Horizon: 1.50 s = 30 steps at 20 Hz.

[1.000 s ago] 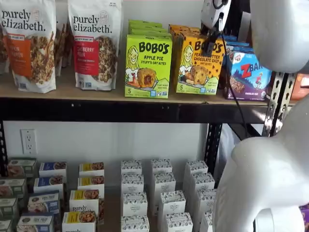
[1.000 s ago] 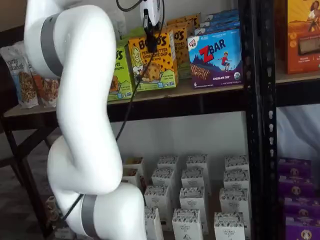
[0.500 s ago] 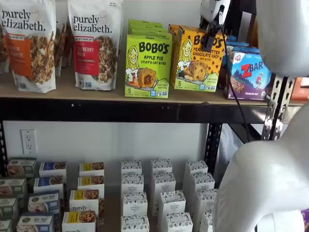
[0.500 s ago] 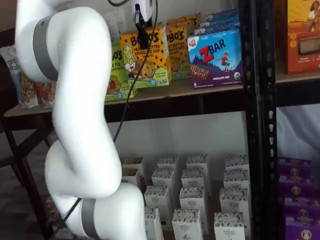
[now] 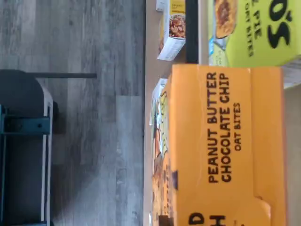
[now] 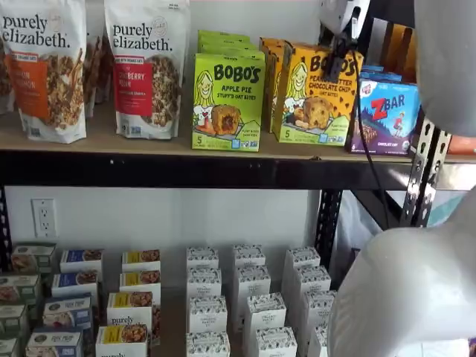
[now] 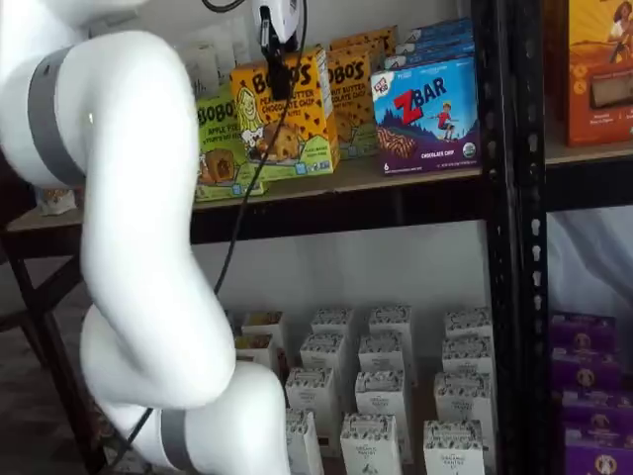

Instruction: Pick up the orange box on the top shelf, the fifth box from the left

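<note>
— Holding anything? Where?

— Closed on the orange box (image 6: 314,93), fingers of the gripper (image 6: 341,53) clamped at its top edge. Box tipped a bit and raised over the front edge of the top shelf (image 6: 149,143), toward the right end. Also seen in the other shelf view: gripper (image 7: 278,61), orange box (image 7: 285,117), shelf (image 7: 415,173).

— Anything hard to see?

— Only one dark finger (image 6: 343,52) plain to see, with a cable beside it. White body cut off at the top of both shelf views. Big white arm (image 7: 129,247) covering the left end of the shelf. Green box (image 6: 228,100) just left of the orange one, blue box (image 6: 383,115) just right, partly behind it. In the wrist view, orange box (image 5: 225,146) filling much of the picture, cut off at the edge, "PEANUT BUTTER CHOCOLATE CHIP" readable, no fingers showing.
</note>
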### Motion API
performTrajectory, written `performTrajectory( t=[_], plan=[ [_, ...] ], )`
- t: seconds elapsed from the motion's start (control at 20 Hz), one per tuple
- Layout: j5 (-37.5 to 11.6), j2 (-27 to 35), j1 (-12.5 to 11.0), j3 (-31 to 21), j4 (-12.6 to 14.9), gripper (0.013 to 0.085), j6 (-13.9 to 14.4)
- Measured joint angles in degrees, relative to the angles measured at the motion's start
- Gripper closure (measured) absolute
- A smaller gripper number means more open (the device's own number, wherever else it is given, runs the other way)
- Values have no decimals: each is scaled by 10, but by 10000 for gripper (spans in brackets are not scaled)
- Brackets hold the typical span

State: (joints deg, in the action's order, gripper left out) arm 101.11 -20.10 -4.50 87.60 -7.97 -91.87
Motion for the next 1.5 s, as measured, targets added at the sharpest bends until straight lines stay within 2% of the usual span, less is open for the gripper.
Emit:
performTrajectory(
  t=[0.35,0.9,1.5],
  plan=[
    [30,-58,-18,-46,1,690,-16],
    [55,-161,-74,-134,-11,690,-66],
    [74,-203,-99,-167,-20,690,-86]
  ],
)
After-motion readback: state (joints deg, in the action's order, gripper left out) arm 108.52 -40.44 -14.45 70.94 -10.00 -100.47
